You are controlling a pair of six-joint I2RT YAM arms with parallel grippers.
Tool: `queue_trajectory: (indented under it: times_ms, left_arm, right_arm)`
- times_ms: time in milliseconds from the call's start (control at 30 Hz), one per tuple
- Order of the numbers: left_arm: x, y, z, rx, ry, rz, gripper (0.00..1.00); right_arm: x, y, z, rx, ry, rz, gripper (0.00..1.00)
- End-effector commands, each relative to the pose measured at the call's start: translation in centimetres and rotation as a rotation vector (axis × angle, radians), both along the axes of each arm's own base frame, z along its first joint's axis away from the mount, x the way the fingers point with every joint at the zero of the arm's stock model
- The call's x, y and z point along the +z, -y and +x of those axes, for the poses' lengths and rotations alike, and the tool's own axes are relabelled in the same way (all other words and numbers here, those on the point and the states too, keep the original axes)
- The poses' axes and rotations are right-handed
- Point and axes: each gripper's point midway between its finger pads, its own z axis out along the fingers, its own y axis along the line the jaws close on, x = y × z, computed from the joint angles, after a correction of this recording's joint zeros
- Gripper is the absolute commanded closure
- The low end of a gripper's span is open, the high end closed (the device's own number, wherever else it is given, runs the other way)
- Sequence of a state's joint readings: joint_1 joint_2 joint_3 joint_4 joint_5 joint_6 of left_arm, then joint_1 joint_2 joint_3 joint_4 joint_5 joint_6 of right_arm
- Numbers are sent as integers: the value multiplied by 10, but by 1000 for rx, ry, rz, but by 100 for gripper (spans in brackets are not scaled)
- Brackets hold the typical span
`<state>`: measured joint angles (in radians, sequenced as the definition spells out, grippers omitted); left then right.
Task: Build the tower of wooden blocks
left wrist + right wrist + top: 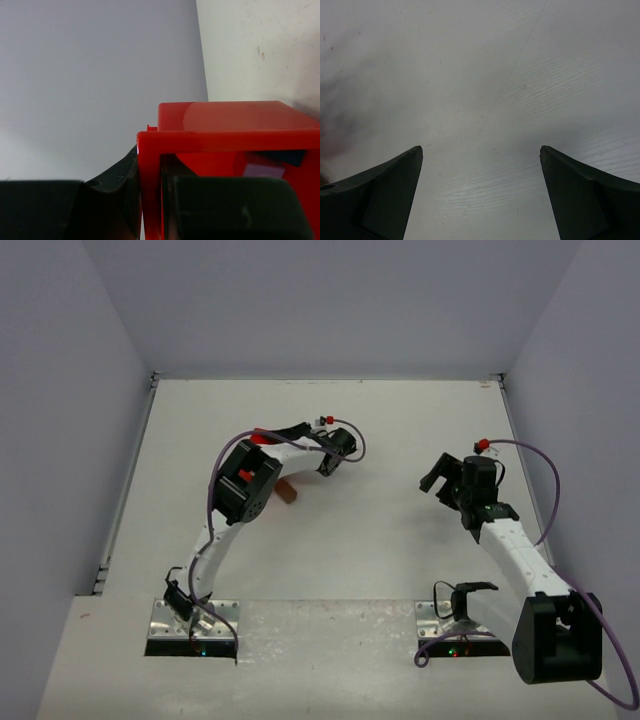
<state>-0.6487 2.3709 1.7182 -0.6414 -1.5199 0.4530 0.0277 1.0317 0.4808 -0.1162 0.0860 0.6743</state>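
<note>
Left end effector, nearest the lens: fingers clamped on a wall of the red bin. Lilac block and dark blue wedge lie inside that bin; brown block lies on the table, near the bin. All probably light, rigid and slick-painted; best pinched across flat parallel faces. Right end effector: fingers apart, empty, well to the right.

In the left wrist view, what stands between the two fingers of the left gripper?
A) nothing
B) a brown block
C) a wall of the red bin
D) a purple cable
C: the left gripper has one finger on each side of a wall of the red bin.
</note>
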Motion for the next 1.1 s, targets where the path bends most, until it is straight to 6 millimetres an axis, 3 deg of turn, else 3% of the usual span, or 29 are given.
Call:
queue_trajectory:
  times_ms: [0,167,300,700,900,1067]
  left_arm:
    - [49,-6,-17,37,68,119,100]
    - [55,-8,-21,43,73,123,100]
    - [45,-4,-21,37,40,156,100]
    - [20,20,-29,-33,-55,166,100]
    - [25,31,-31,-57,-42,153,100]
    - [13,45,-38,-99,-71,177,100]
  right_arm:
    - [19,3,12,-15,55,-5,1]
    - [18,4,11,-17,51,-8,1]
    - [17,4,11,-19,46,-9,1]
    - [15,1,13,-6,34,-1,1]
    - [15,0,13,2,36,5,1]
    - [14,-1,13,7,28,9,1]
